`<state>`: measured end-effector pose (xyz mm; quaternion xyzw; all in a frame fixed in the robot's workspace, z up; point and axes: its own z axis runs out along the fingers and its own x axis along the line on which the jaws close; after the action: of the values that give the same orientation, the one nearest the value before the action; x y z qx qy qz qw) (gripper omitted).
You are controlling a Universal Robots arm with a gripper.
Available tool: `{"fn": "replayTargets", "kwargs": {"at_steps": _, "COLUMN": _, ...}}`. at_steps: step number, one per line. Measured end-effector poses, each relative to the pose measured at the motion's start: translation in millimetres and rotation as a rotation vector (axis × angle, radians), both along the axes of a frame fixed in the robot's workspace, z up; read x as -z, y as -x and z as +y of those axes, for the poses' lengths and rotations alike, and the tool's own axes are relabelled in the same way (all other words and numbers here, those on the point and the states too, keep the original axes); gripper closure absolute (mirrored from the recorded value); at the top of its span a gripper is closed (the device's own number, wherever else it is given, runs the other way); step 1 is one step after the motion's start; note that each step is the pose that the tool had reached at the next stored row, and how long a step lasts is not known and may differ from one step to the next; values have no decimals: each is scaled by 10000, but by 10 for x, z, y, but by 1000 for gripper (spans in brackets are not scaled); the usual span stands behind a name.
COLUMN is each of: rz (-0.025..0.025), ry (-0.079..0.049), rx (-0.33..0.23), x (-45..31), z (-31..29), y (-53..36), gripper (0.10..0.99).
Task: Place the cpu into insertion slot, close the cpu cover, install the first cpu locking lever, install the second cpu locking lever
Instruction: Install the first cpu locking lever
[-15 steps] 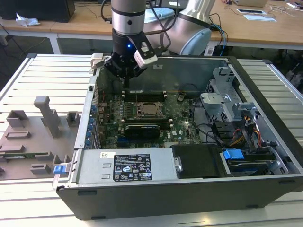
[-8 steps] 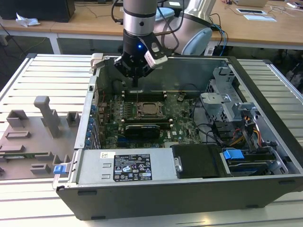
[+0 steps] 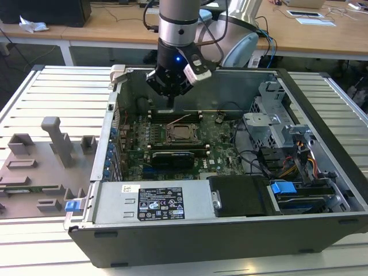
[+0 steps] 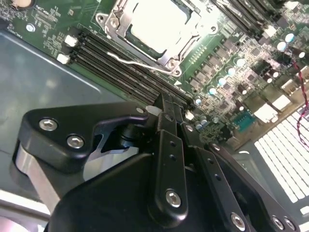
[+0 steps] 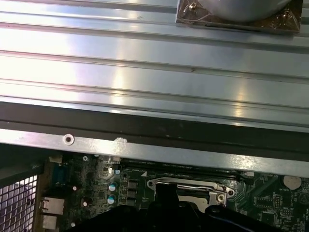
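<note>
- Hovering above the green board inside the open computer case, my fingers are pressed together, holding nothing.
- Chip sits in its socket, with the cover frame down around it.

I see a slatted silver desk carrying the open computer case, which sits directly on it. On the exterior view's left, a grey fixture tray lies beside the case.
</note>
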<state>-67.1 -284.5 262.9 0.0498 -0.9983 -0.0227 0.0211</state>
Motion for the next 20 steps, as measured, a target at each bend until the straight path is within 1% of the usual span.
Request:
{"fn": "replayTargets", "kwargs": {"at_steps": 5, "rz": 1, "ry": -12, "rx": 0, "x": 107, "z": 0, "y": 0, "gripper": 980}}
{"fn": "replayTargets", "kwargs": {"at_steps": 9, "rz": 1, "ry": -29, "rx": -1, "x": 240, "z": 0, "y": 0, "gripper": 980}}
{"fn": "replayTargets", "kwargs": {"at_steps": 13, "rz": 1, "ry": -76, "rx": -1, "x": 316, "z": 0, "y": -9, "gripper": 980}}
{"fn": "replayTargets", "kwargs": {"at_steps": 14, "rz": 0, "ry": -85, "rx": -1, "x": 330, "z": 0, "y": -20, "gripper": 980}}
{"fn": "replayTargets", "kwargs": {"at_steps": 16, "rz": 10, "ry": -98, "rx": 1, "x": 357, "z": 0, "y": -69, "gripper": 980}}
{"fn": "replayTargets", "kwargs": {"at_steps": 20, "rz": 42, "ry": -109, "rx": 1, "x": 401, "z": 0, "y": -173, "gripper": 980}}
